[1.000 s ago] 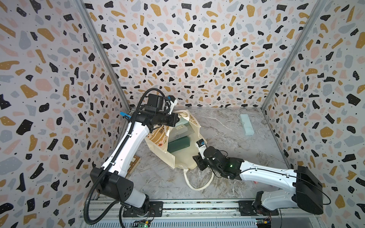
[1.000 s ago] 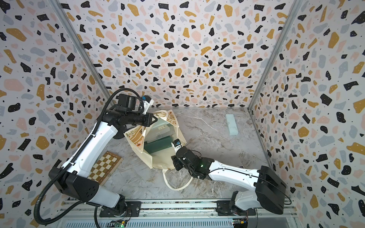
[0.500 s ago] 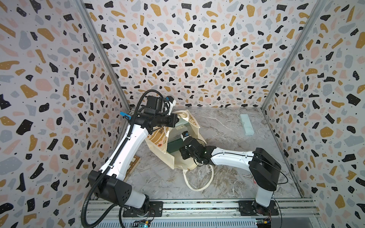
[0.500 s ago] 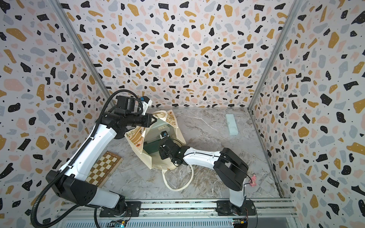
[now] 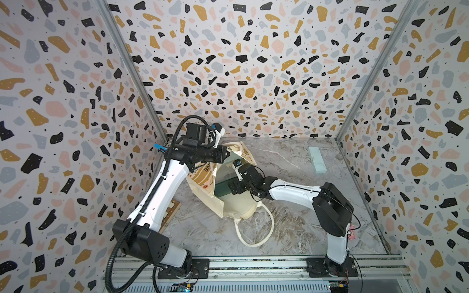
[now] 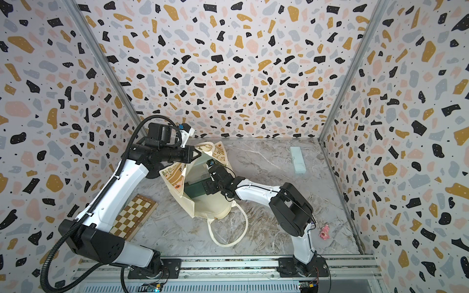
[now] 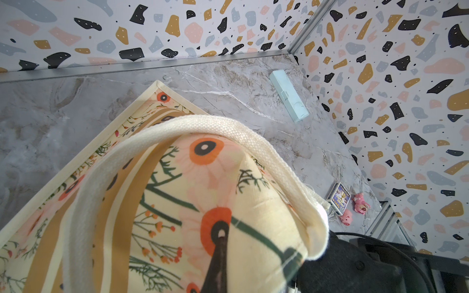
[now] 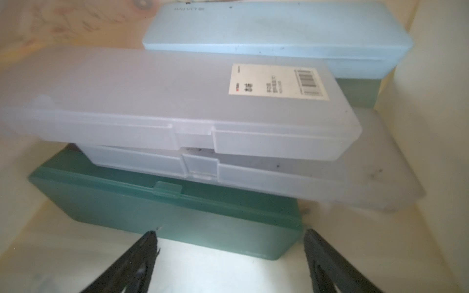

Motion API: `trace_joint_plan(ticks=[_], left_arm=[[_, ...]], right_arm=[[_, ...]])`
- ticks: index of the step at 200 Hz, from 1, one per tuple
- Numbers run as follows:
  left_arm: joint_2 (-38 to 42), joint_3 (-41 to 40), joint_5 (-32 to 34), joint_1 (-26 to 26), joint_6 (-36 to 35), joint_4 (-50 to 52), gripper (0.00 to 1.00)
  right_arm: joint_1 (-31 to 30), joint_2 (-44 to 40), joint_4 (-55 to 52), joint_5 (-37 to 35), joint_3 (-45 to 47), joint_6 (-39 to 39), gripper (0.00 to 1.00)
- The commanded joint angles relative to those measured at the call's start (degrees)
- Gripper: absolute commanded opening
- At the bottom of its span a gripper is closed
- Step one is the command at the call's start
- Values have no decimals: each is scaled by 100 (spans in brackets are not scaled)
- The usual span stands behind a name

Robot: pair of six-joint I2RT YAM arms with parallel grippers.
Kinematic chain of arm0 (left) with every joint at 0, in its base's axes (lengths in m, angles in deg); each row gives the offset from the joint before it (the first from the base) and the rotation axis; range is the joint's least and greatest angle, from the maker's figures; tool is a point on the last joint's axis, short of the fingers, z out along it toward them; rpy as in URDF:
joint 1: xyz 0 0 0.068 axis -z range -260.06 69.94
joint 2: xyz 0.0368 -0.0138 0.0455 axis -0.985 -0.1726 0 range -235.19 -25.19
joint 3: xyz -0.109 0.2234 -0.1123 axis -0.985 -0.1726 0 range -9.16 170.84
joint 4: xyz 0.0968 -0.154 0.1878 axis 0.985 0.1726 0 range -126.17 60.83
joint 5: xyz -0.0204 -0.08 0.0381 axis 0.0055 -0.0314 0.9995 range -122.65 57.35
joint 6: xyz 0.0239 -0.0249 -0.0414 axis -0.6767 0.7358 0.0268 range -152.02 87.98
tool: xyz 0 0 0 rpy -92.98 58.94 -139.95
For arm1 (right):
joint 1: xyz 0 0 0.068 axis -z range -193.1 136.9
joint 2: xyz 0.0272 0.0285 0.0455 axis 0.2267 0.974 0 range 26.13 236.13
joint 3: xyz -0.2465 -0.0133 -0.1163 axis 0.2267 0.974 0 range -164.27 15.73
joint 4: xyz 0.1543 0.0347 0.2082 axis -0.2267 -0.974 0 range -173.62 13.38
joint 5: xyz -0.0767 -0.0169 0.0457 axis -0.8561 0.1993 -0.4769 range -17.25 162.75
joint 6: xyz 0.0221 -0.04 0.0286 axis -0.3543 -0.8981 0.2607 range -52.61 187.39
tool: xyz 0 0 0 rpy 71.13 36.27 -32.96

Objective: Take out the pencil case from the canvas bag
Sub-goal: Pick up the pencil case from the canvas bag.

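Note:
The canvas bag [image 5: 238, 210] [image 6: 212, 206] lies on its side, its mouth lifted open. My left gripper [image 5: 226, 154] [image 6: 196, 154] [image 7: 220, 243] is shut on the bag's upper rim, with the floral cloth [image 7: 228, 177] and a cream handle draped over it. My right gripper [image 5: 234, 187] [image 6: 210, 186] [image 8: 229, 232] is inside the bag, open, holding nothing. Just ahead of its fingertips lies a teal pencil case [image 8: 177, 213] [image 5: 223, 189]. On top of it are two frosted clear cases [image 8: 177, 109], and behind them a pale blue one [image 8: 279, 30].
Another pale blue case [image 5: 317, 159] [image 7: 289, 96] lies on the table at the back right. A chessboard [image 6: 132, 215] is under my left arm. Pink toys [image 6: 324, 232] and a small card box [image 7: 338, 197] sit near the right arm's base. The bag's loose handle [image 5: 253, 236] loops toward the front.
My right arm has swung from in front of the bag into its mouth, and its jaws have opened wide. The left gripper has kept its hold on the rim.

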Motion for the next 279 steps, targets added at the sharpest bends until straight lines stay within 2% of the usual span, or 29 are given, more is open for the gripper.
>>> trace_joint_plan(ticks=[1,23,55,87,116,149,199,255,279], left_arm=[[213,69,-382,-30,1,-480,0],[198,60,-386,-42,-13,-482,0],[171,78,-453,-53,-10,-467,0],[186,54,-462,-54,-20,-482,0],[174,67,-421,-58,-17,-464,0],[153,61,-386,-63,1,-463,0],[104,69,-346,-76,14,-446,0],[87,78,-294,-84,13,-428,0],[92,74,-325,-89,-21,-426,0]], right_arm=[[153,155,-304,253,-310,-488,100],[301,341,-369,567,-451,-383,100],[415,551,-401,665,-610,-317,100],[565,626,-166,1383,-555,-448,100],[589,369,134,1911,-239,-588,100],[492,-49,278,2439,128,-601,95],[-42,-709,230,2138,787,-649,91],[-395,-1476,307,2325,1606,-729,79],[-383,-1542,213,1545,1605,-683,77]])
